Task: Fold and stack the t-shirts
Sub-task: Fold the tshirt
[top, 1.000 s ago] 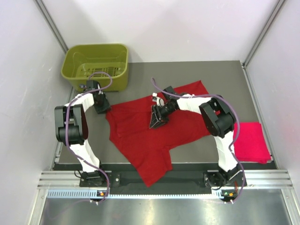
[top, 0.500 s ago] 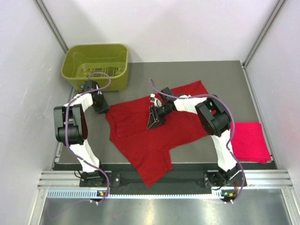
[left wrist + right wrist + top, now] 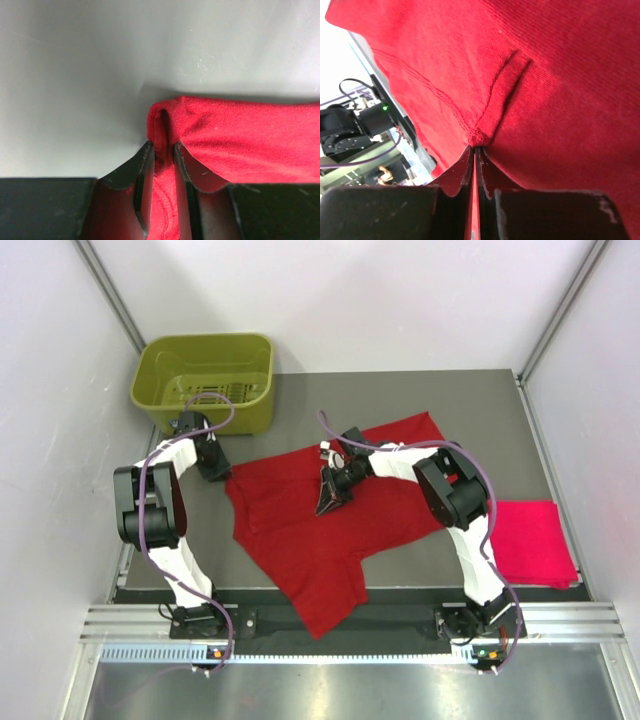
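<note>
The deep red t-shirt (image 3: 300,540) lies spread and rumpled across the middle of the grey table (image 3: 400,400). My left gripper (image 3: 214,466) sits at the shirt's far left corner. In the left wrist view this gripper (image 3: 163,148) is shut on a raised fold of that shirt (image 3: 240,135). My right gripper (image 3: 329,500) is down on the shirt's middle. Its wrist view shows the gripper (image 3: 476,148) shut on a small pinch of the red cloth (image 3: 560,75) by a seam. The pinkish red t-shirt (image 3: 536,540) lies folded at the table's right edge.
An olive-green plastic basket (image 3: 205,380) stands at the back left corner, just behind my left gripper. White walls close in both sides and the back. One of the shirt's sleeves hangs over the table's near edge between the arm bases.
Both grippers have closed on the deep red shirt. The right one has slid a little to the left over the cloth, and the left one edged slightly toward the basket.
</note>
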